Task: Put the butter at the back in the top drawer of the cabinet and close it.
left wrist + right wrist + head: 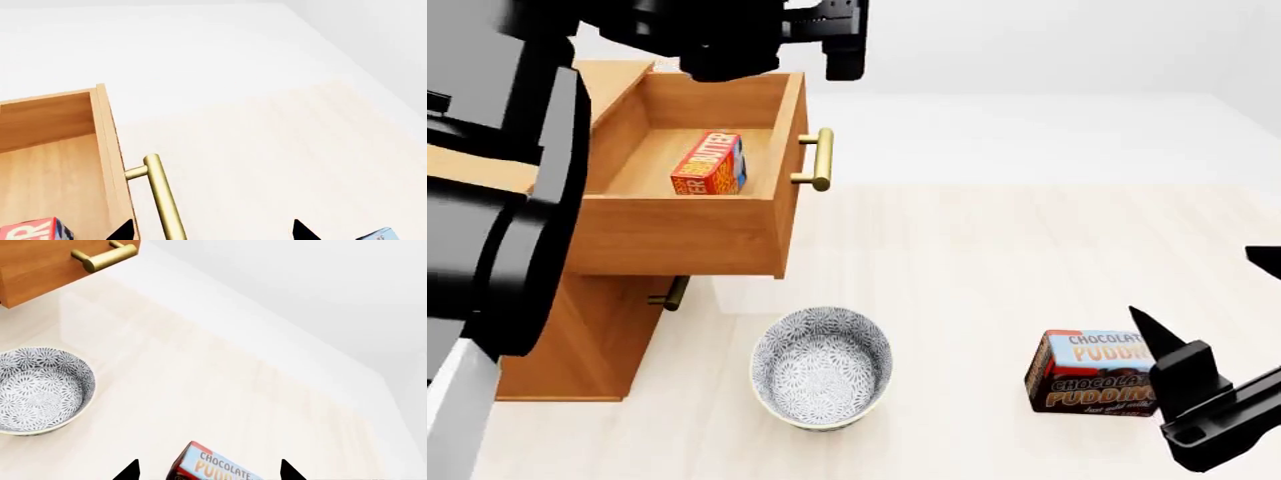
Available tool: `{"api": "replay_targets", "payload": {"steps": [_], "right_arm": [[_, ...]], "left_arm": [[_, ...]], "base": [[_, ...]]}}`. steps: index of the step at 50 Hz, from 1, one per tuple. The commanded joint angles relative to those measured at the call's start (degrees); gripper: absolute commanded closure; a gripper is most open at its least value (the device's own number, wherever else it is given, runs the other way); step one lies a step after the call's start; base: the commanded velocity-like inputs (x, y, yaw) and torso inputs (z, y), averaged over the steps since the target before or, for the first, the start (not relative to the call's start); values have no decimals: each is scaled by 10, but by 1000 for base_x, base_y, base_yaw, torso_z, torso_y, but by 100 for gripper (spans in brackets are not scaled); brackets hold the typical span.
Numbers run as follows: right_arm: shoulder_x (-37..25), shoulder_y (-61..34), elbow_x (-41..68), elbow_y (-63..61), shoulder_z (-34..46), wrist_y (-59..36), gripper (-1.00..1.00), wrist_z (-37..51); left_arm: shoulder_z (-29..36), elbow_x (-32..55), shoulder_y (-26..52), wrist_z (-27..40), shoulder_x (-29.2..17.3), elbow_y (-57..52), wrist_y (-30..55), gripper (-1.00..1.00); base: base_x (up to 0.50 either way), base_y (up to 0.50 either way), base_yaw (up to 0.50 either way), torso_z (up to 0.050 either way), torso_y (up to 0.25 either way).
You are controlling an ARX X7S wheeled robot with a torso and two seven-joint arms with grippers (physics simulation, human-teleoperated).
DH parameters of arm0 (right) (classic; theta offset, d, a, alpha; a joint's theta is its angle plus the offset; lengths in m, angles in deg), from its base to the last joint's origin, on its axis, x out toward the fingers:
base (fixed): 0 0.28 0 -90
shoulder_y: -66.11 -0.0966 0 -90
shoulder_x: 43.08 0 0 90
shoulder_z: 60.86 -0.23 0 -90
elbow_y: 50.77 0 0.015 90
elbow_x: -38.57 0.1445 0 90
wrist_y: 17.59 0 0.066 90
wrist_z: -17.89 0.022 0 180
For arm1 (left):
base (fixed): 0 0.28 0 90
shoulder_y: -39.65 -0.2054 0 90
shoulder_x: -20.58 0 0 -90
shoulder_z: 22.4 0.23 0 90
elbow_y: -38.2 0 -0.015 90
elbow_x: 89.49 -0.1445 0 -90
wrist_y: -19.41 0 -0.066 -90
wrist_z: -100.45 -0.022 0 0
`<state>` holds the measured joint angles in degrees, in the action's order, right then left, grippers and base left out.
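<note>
The top drawer (681, 235) of the wooden cabinet (561, 340) is pulled out. The butter (709, 163) lies inside it on the drawer floor, and a corner of it shows in the left wrist view (33, 231). My left gripper (827, 40) is open and empty above the drawer's front edge. In the left wrist view (213, 232) its two tips stand either side of the brass handle (163, 200) without touching it. My right gripper (1201, 290) is open and empty, above the floor at the lower right.
A patterned bowl (822, 367) stands on the floor in front of the cabinet. A chocolate pudding box (1094, 375) lies beside my right gripper, and shows below its tips in the right wrist view (220, 467). A lower drawer handle (670, 293) shows under the open drawer.
</note>
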<state>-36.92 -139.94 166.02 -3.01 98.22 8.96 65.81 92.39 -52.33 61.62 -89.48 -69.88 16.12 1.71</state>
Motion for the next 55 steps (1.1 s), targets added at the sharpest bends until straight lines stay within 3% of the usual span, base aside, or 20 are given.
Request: {"api": "replay_targets", "payload": {"steps": [1,10,19,25,38,47,55], "right_arm": [[-9,2,2,-2,-7,-4,-100,-4],[-20,5,-4,-3,-12,-9,-100,-15],[-35,9,-14,-6,-17,-9,-100,-30],[-42,13,-21,-9,-19,-6,-100,-39],[-28,15,-8,-7,-26,-3,-100,-23],[-14,19,-1,-4,-27,-3,-100,-12],[-14,25,-7,-3,-27,-3,-100,-15]], "left_arm": [[50,158,-44,143,2,-112,59,-100],[99,282,-56,261,4,-143,54,-100],[240,445,-56,359,4,-130,-4,-100],[295,521,-72,421,4,-154,-52,-100],[339,522,-129,561,-6,-225,-144,-100],[358,514,-140,566,1,-216,-175,-100],[427,564,-140,550,4,-210,-213,-100]], "base": [[0,0,0,0,0],[0,0,0,0,0],[0,0,0,0,0],[0,0,0,0,0],[0,0,0,0,0],[0,0,0,0,0],[0,0,0,0,0]]}}
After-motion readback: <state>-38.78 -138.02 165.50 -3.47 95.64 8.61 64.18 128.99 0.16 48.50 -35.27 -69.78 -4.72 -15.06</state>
